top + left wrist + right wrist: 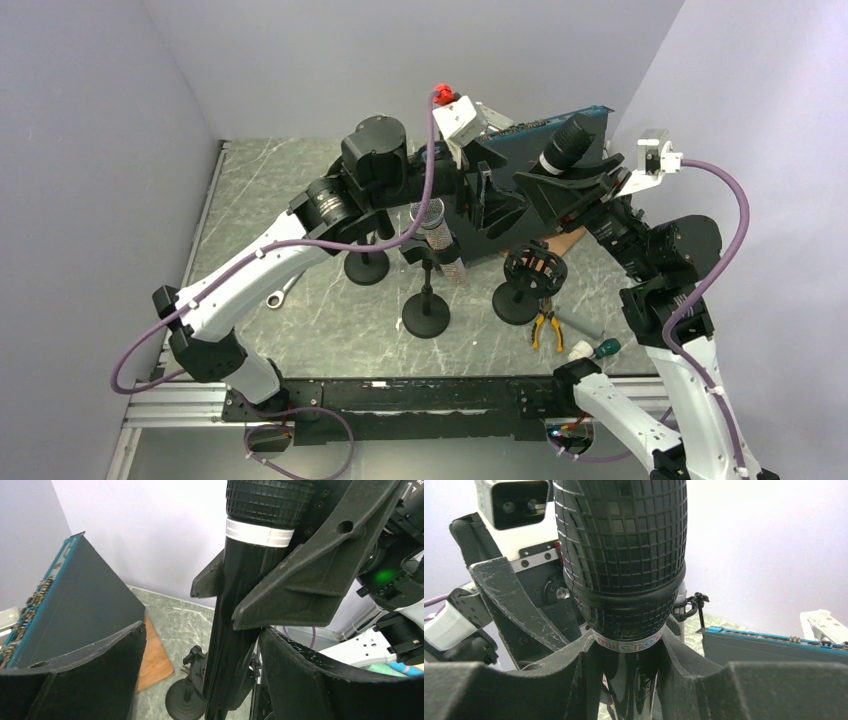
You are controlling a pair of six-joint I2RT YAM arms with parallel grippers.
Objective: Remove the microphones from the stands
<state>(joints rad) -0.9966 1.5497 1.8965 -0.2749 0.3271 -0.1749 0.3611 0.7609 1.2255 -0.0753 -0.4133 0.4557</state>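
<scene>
The black microphone (565, 145) with a white band is raised clear above its empty black stand (520, 290), head up and tilted. My right gripper (575, 180) is shut on its body just below the mesh head (624, 555), as the right wrist view (624, 647) shows. My left gripper (490, 205) is open, its fingers either side of the lower body (240, 605) in the left wrist view (202, 635); the right finger (300, 670) is close to it, the left one well apart. The stand's clip and round base (187, 692) show below.
A dark box with a teal edge (540, 130) stands at the back, a wooden board (570, 240) beside it. Two more stands (367, 265) (426, 315), one with a silver-mesh microphone (432, 225). Pliers (545, 328), screwdriver (600, 348) and wrench (280, 295) lie on the table.
</scene>
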